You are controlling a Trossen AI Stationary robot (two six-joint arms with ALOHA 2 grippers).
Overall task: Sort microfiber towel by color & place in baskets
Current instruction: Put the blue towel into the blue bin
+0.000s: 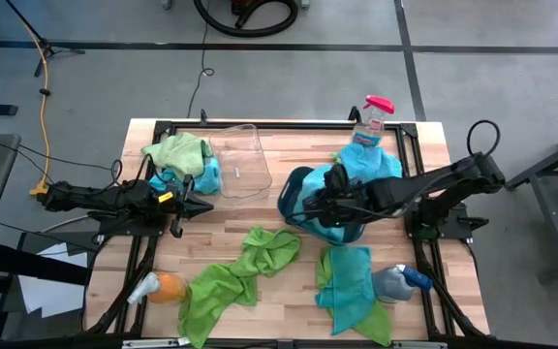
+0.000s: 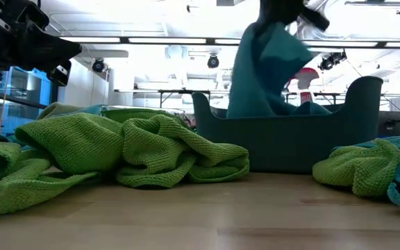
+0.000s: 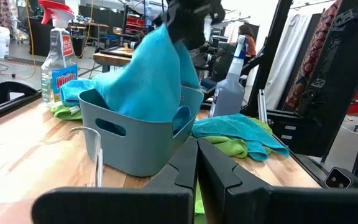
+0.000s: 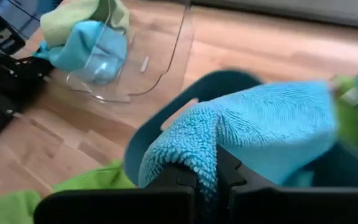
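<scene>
Counter: pale wood planks, carrying everything.
Teal basket: opaque plastic tub, rounded corners, cut-out handle; sitting right of centre.
Clear basket: see-through plastic tub, lying beside the left arm.
Green towels: looped microfiber, lying crumpled at the near edge.
Blue towel: nubby microfiber, hanging in folds over the teal basket.
Right pincer: clenching the blue towel.
Left pincer: fingers pressed together, holding nothing, hovering beside the clear basket.

Robotics lab: workbenches, ceiling strip lights.
</scene>
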